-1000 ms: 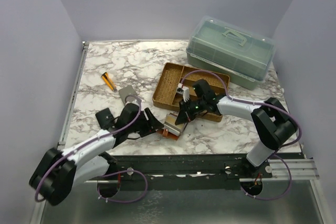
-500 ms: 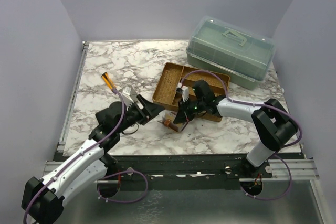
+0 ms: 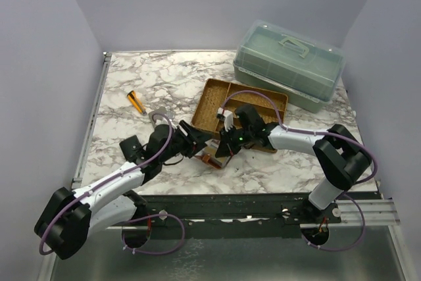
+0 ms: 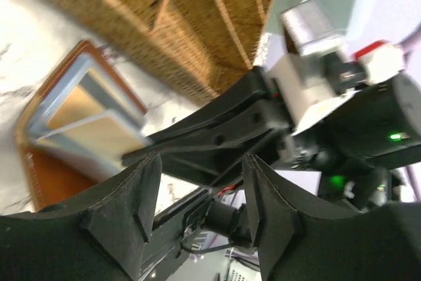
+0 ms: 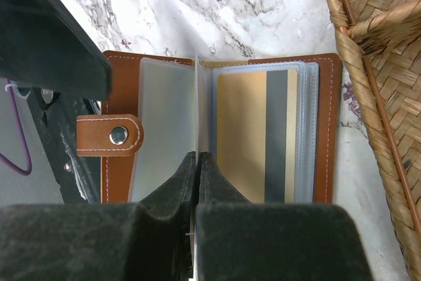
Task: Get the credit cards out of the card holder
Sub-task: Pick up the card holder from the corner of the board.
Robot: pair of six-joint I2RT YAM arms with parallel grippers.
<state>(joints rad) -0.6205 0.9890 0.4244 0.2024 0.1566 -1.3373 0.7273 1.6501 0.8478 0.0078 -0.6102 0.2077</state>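
Marbled white-grey worktop [image 3: 151,77], with pale lilac walls [image 3: 59,24] closing it in on three sides. The card holder [image 3: 212,158] is lying open at centre of the top view, just below the woven tray [image 3: 214,106]. The right end effector [image 5: 198,159] is pinching one of its clear sleeves, and a gold credit card [image 5: 250,136] is showing just right of it. The left end effector [image 4: 197,189] is hovering alongside, jaws parted.

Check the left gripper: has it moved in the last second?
Yes. The left gripper has moved forward, away from the arm bases, closing in on the wicker tray's near-left corner.
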